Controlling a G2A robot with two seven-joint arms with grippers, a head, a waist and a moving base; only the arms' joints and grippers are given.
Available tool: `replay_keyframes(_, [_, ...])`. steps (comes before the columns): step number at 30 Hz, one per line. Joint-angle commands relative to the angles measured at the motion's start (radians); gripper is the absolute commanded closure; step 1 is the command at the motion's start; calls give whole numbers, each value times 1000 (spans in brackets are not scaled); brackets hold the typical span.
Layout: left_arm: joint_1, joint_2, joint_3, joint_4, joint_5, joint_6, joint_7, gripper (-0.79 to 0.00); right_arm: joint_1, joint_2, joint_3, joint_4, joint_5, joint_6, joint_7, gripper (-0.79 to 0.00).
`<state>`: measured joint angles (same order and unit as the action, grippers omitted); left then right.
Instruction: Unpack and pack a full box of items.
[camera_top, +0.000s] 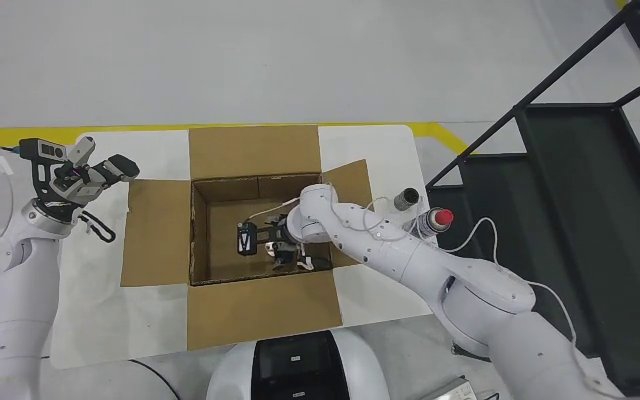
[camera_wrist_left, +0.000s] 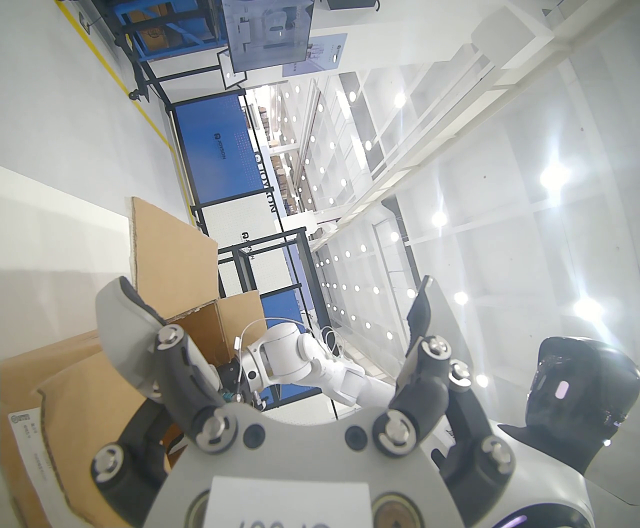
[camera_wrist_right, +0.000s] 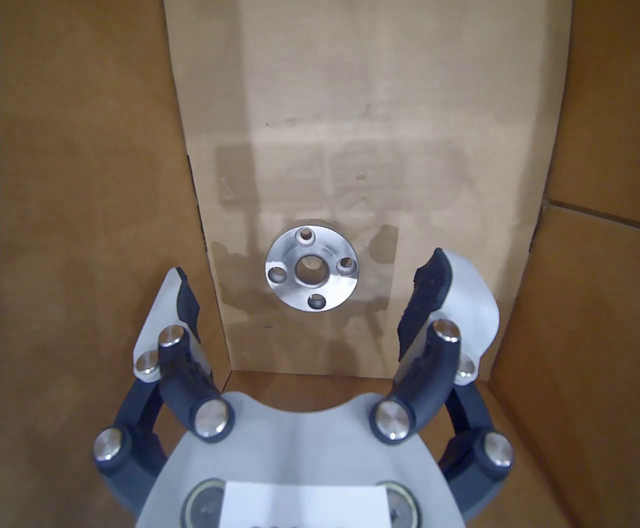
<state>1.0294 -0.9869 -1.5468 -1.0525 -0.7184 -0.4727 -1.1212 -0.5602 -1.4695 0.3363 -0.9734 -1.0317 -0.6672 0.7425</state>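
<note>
The right gripper (camera_wrist_right: 308, 262) hangs spread and empty inside the box (camera_top: 255, 150). The left gripper (camera_wrist_left: 271, 290), likewise spread and empty, is raised past the box's left flap. The table (camera_top: 390, 150) carries the box, flaps open. On the box floor a flange (camera_wrist_right: 290, 257) lies flat below the right gripper, untouched.

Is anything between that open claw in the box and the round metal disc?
Nothing visible: the right gripper hangs open in the cardboard box, the metal flange lying bare on its floor before it.
</note>
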Motion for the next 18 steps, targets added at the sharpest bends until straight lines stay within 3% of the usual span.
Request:
replay_keyframes(1, [0, 0, 0, 0, 0, 0, 0, -785, 7, -16, -7, 32, 3, -6, -2, -785])
replay_keyframes(14, [0, 0, 0, 0, 0, 0, 0, -785, 32, -105, -40, 184, 10, -13, -7, -785])
replay_keyframes(17, [0, 0, 0, 0, 0, 0, 0, -785, 38, -123, -46, 212, 5, -16, 1, -646])
replay_keyframes(18, [0, 0, 0, 0, 0, 0, 0, -785, 40, -128, -48, 220, 3, -18, 2, -637])
